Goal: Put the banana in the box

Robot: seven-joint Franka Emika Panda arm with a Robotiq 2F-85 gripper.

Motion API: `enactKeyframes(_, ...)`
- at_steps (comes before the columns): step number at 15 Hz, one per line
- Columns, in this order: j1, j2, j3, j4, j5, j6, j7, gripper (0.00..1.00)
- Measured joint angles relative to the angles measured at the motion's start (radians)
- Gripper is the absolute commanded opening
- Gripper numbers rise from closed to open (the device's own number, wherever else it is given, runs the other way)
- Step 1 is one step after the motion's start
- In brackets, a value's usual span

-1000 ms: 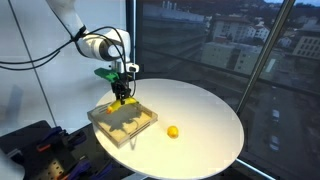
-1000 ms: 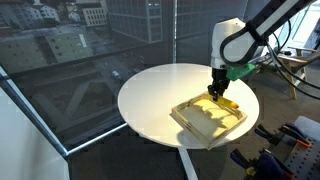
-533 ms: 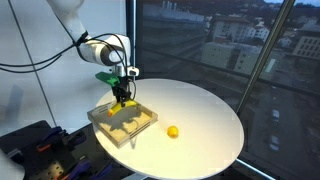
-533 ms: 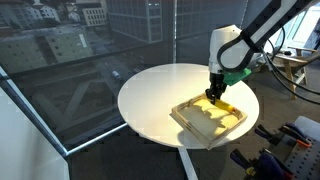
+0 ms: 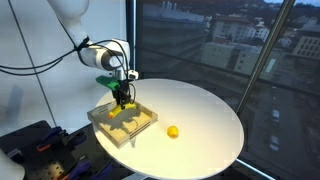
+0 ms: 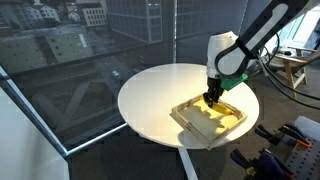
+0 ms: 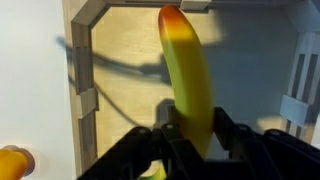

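The arm has edged further over the box (image 5: 140, 124), so the banana (image 7: 190, 75), clamped in the jaws, now hangs above its floor (round fruit (image 5: 173, 131) sits apart on the counter (image 5: 205, 108)), ready for release.

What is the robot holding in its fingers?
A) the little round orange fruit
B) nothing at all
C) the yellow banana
C: in the wrist view the banana sits between the dark fingers over the box, while the small round fruit lies by itself on the white table.
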Motion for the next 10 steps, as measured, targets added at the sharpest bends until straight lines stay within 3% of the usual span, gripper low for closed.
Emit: enactKeyframes(10,0.0,0.059,0.0,0.011,0.002,0.059,0.0,0.15)
